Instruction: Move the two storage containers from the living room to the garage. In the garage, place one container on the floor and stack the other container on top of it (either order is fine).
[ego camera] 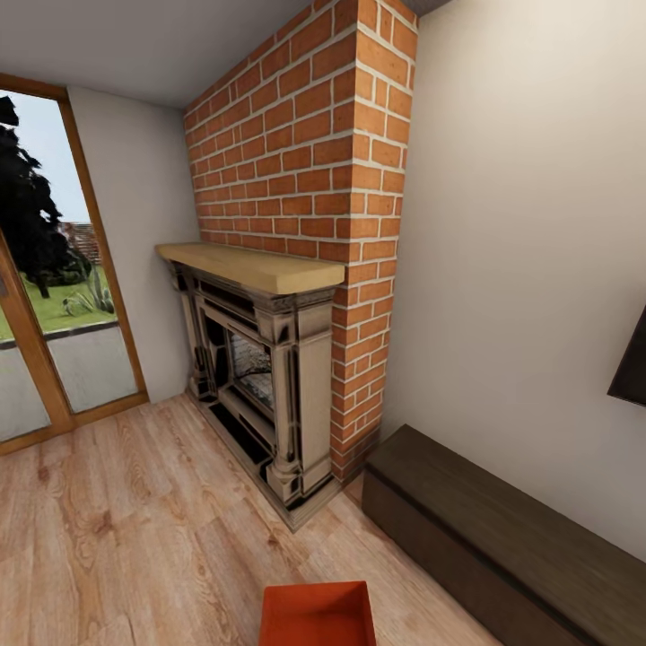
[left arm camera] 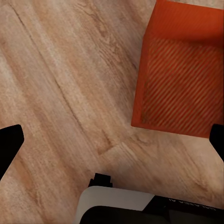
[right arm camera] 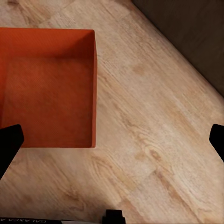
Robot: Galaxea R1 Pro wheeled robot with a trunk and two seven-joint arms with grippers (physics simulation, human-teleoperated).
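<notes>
Living room, pickup step not yet begun. Orange bin (ego camera: 316,615) empty on wood floor (ego camera: 135,529), near fireplace (ego camera: 260,386) and low cabinet (ego camera: 502,529). Left gripper (left arm camera: 112,140) spread wide, right gripper (right arm camera: 112,140) likewise, both holding nothing. Next, probably: lower arms, clamp opposite walls.

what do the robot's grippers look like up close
Both have plain black fingers, seen in the left wrist view and the right wrist view. The robot's base below them has a white body with a black block and faint lettering, too small to read.
</notes>
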